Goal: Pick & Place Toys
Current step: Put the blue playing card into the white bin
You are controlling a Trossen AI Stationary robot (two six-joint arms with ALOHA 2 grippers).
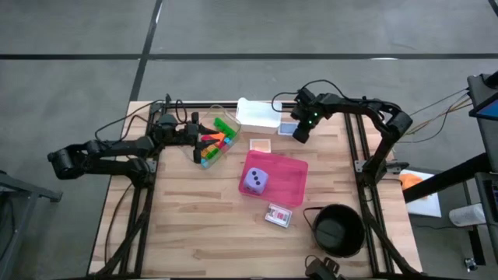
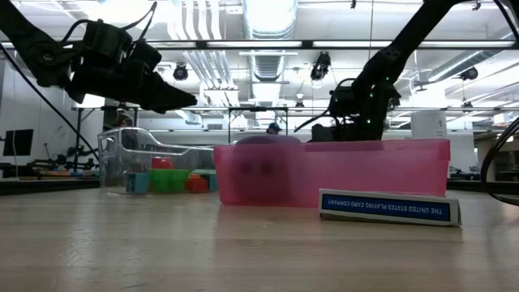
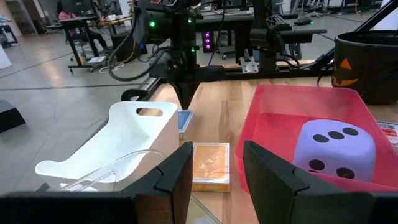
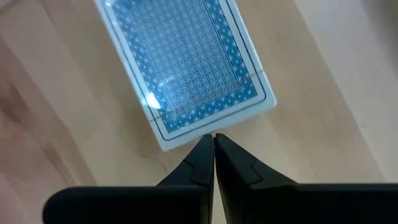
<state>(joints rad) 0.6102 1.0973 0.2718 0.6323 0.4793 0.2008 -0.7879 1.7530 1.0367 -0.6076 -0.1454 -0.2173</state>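
I'm hovering the left gripper [image 1: 196, 134], fingers apart and empty, right over the bricks [image 1: 215, 143] in their clear tub (the nearer arm by far), while the right gripper [image 4: 214, 146] is hanging closed above a blue card deck [image 4: 186, 68].

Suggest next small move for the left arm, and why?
Probably lower the left tool into the clear bin: it is open above the bricks, none held. The die already sits in the pink tray. The right tool is shut over a blue card deck.

Card deck before pink tray [image 1: 289, 180]
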